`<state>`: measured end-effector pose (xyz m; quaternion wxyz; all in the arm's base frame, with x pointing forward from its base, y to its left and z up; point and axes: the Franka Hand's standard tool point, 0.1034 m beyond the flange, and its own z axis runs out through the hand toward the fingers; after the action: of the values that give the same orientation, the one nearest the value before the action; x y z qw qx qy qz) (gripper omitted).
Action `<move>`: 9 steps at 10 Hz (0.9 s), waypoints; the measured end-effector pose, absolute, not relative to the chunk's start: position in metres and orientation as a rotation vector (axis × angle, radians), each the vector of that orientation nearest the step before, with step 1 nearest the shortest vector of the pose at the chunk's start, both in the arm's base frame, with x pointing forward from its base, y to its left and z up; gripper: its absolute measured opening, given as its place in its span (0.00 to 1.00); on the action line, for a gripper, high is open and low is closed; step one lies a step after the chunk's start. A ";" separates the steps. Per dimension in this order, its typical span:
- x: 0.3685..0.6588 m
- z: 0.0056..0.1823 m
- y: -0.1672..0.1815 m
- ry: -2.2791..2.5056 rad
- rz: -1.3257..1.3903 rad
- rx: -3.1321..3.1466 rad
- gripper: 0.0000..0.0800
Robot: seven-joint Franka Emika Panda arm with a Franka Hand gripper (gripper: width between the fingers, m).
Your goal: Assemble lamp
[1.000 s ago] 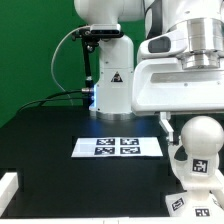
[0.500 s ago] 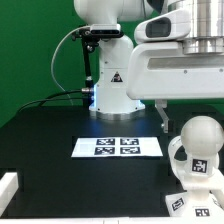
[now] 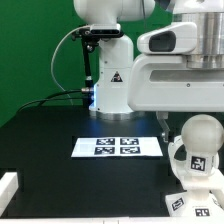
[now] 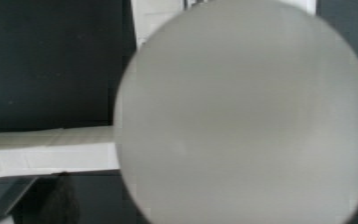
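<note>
1. One bulb (image 3: 203, 135) stands near, at the exterior view's right, seemingly seated in the base (image 3: 205, 203); its head fills my wrist view.
2. My jaws are spread wide.
3. Next, I judge: grip its head and twist it home.

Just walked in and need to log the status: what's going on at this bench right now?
A Franka arm is putting a white lamp together. The bulb stands upright on the base at the exterior view's right, and the arm hangs close above it. Its claw holds nothing. The marker board lies mid-table; the shade is not in view.
</note>
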<state>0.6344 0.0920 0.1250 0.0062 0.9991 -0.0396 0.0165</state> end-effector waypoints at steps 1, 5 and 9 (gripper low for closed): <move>0.634 0.124 0.094 -0.120 0.056 3.127 0.87; 0.626 0.118 0.101 -0.101 0.091 3.130 0.87; 0.625 0.123 0.099 -0.104 0.072 3.127 0.87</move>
<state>0.6247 0.0987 0.1232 0.0060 0.9992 -0.0333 0.0230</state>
